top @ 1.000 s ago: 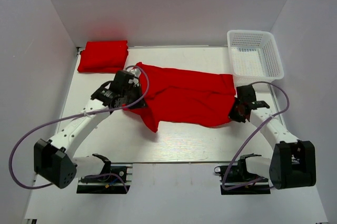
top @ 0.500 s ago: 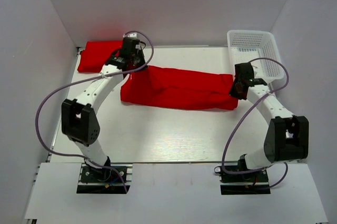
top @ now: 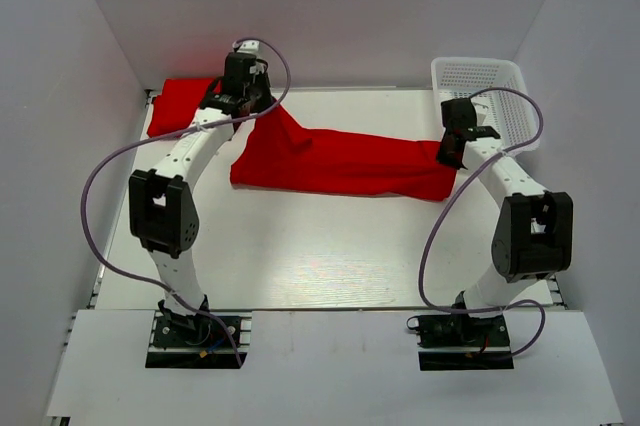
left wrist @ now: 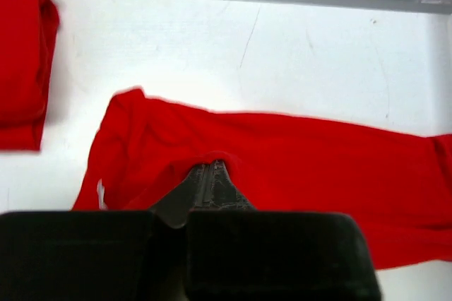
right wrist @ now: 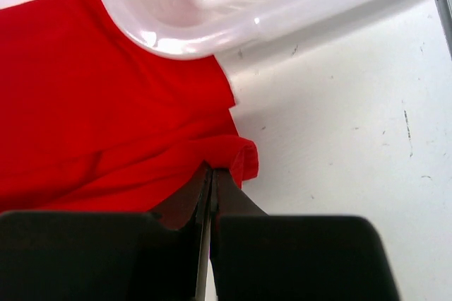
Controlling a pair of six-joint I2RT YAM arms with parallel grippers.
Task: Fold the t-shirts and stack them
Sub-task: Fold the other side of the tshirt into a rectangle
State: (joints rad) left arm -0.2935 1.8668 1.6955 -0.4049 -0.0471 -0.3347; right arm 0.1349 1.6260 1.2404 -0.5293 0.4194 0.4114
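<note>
A red t-shirt lies stretched in a long band across the back of the white table. My left gripper is shut on its left end and holds that corner lifted; in the left wrist view the gripper pinches a fold of the cloth. My right gripper is shut on the right end; in the right wrist view the gripper pinches the red hem. A second, folded red t-shirt lies at the back left, also seen in the left wrist view.
A white plastic mesh basket stands at the back right, its rim just over my right gripper. White walls close the back and both sides. Purple cables loop off both arms.
Both arms swung from the near side to the back of the table, folding the shirt into a narrow band. In the last half second the left gripper lifted its end up and back.
</note>
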